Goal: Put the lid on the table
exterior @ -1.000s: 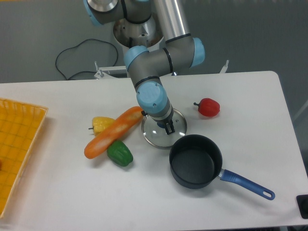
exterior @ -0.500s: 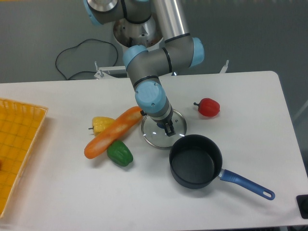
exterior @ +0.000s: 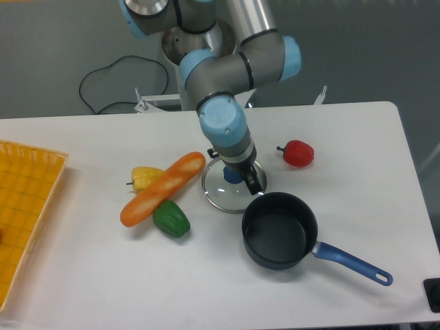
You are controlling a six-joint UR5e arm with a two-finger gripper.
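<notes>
Lid [exterior: 227, 192], round glass with a thin metal rim and a blue knob, lies flat on the white table [exterior: 330, 137], just left of and above the saucepan. Its lower right rim sits right at the pan's edge; I cannot tell whether they touch. My claw [exterior: 246, 180] hangs over the lid's right half, just beside the blue knob, with my wrist covering the lid's top edge. My fingers are spread, but from this angle I cannot tell whether they touch the knob.

At the lid's left rim is the tip of a long orange vegetable [exterior: 162, 189], lying aslant. Under its middle a yellow pepper [exterior: 143, 178] shows on the upper side and a green pepper [exterior: 171, 219] on the lower side, both close against it. The dark saucepan [exterior: 278, 230] stands open, its blue handle pointing toward the lower right. A red pepper [exterior: 297, 153] lies apart, up and to the right of the lid. A yellow mesh tray [exterior: 27, 206] sits at the table's far left edge.
</notes>
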